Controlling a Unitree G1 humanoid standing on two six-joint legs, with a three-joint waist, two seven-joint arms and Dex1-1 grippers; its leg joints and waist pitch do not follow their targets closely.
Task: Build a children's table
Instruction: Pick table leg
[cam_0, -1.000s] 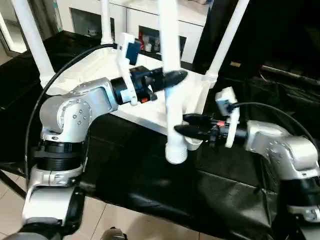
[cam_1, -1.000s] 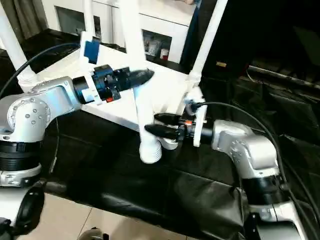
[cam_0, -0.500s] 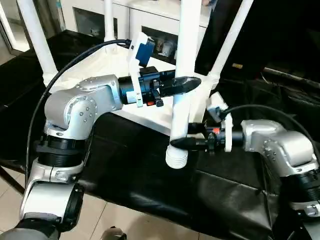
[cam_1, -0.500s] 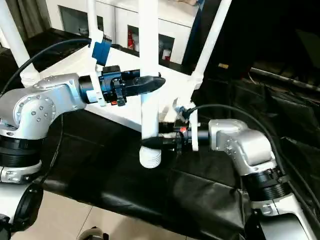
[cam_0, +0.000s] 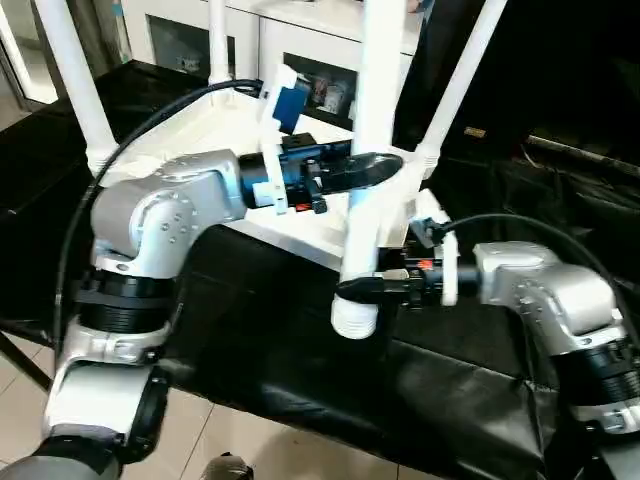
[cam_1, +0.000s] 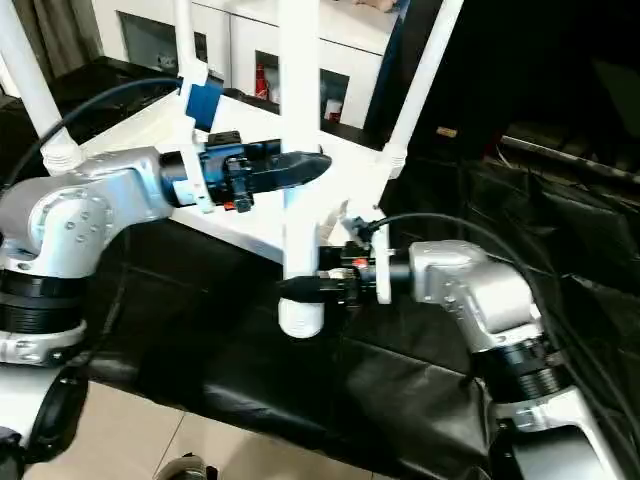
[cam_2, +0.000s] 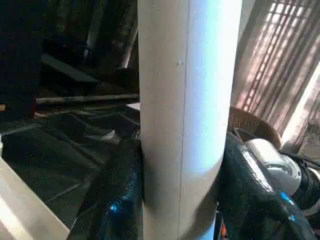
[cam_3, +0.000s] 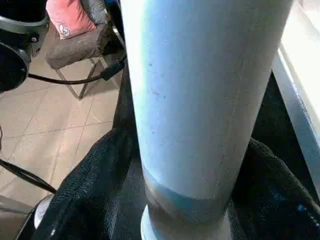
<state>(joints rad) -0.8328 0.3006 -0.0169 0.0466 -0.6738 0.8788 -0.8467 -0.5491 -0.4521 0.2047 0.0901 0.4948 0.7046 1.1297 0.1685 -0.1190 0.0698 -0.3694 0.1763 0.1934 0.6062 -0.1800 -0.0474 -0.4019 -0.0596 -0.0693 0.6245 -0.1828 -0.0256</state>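
Nearest you, your right claw (cam_0: 358, 287) is clamped on the lower end of an upright white leg (cam_0: 368, 170), just above its ribbed tip, over the black desk (cam_0: 300, 370). Above it, your left claw (cam_0: 375, 170) is clamped on the same leg. Behind lies the upturned table top (cam_0: 215, 140), with three legs (cam_0: 70, 80) standing in it.
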